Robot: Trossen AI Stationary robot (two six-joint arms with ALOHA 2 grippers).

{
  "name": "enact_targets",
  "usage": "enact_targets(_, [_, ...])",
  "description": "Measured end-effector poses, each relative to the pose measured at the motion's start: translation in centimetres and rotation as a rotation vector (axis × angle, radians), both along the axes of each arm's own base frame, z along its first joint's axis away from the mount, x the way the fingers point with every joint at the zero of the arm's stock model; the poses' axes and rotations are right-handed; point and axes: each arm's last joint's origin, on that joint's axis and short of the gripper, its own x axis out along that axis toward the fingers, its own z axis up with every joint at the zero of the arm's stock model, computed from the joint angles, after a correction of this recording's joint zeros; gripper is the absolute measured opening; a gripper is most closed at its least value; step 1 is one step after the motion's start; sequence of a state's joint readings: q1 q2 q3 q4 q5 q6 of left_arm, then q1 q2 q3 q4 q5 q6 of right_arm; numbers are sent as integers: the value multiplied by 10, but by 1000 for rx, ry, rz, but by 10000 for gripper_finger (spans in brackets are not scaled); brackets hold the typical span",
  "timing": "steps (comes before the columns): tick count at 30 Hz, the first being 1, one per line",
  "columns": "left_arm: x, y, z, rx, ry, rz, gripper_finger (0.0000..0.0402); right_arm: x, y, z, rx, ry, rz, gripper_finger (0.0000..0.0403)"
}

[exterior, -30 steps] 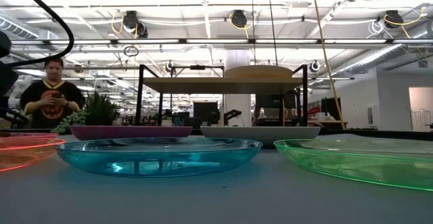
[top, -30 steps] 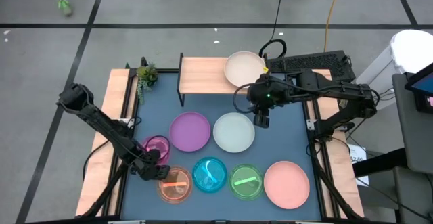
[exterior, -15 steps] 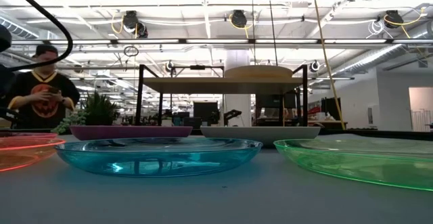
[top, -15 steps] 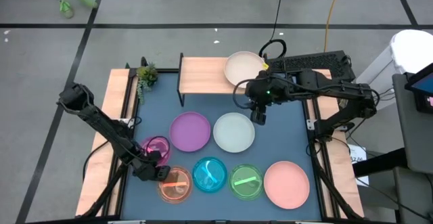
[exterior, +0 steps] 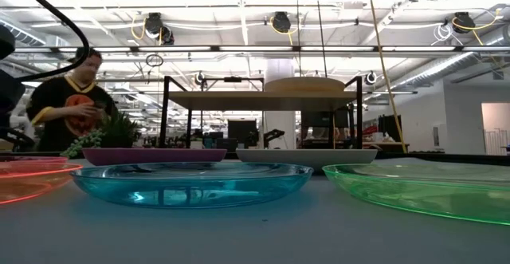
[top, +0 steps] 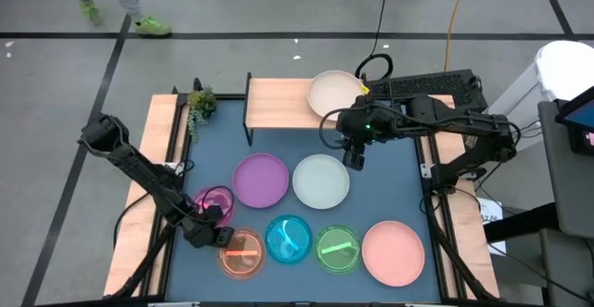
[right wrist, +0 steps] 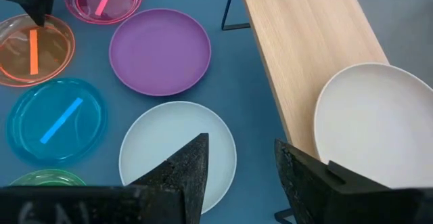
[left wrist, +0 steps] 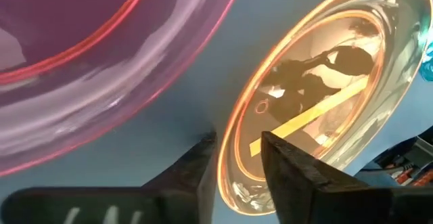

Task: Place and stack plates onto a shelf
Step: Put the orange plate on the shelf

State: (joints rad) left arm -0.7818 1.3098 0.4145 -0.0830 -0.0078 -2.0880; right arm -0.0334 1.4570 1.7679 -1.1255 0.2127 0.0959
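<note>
Plates are lying across the blue surface (top: 399, 182), and one, the beige plate (top: 335, 94), is sitting on the shelf (top: 278, 103) at its right end; the left gripper (left wrist: 238, 158) is reaching down at the orange translucent plate (left wrist: 318, 88), its jaws straddling that plate's near rim, one finger outside and one inside, not yet pressed together on it; whether they are touching the rim I cannot tell; just beyond the jaws the pink translucent plate (left wrist: 101, 55) is lying close beside the orange one; in the high view this gripper (top: 215, 236) is working at the surface's front left corner; the right gripper (right wrist: 240, 158) is hanging with its jaws parted and holding nothing, above the gap between the white plate (right wrist: 177, 153) and the shelf; out from those jaws the purple plate (right wrist: 160, 51) is lying beside the white one, and the blue translucent plate (right wrist: 57, 120) farther off; in the high view the green translucent plate (top: 337, 249) and the large pink plate (top: 393, 252) are lying along the front edge, well apart from the right jaws; a small plant (top: 200, 104) is standing at the shelf's left end; beyond the surface a person (exterior: 73, 108) is showing in the low view.
</note>
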Motion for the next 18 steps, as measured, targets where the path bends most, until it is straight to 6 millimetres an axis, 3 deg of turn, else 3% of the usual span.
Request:
enact_targets(11, [0,0,0,6,-6,-5,10,0,0,0,-2,1,2,151])
enact_targets(18, [4,-4,4,-51,-59,-14,6,0,0,0,-1,1,2,151])
